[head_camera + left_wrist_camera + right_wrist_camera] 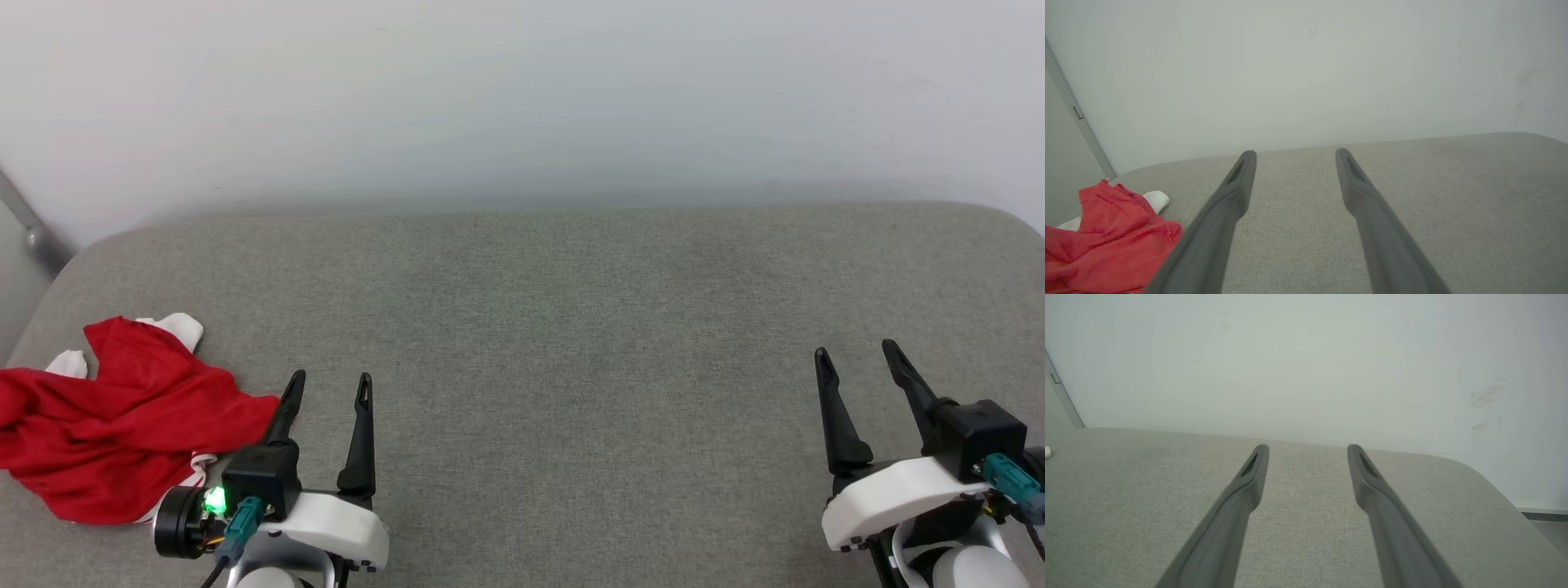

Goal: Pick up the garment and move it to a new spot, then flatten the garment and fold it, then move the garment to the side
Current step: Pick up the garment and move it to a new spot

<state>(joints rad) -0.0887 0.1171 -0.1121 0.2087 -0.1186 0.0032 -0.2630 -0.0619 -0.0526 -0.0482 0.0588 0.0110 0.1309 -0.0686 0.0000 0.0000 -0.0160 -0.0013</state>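
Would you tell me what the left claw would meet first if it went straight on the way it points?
Probably nothing close: the left claw points along the grey surface towards the wall; the garment lies off to its left. Depth is unclear.

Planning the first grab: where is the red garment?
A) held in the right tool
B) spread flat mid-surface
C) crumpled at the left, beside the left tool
C: the garment lies bunched at the left edge of the grey cushion, next to the open, empty left tool.
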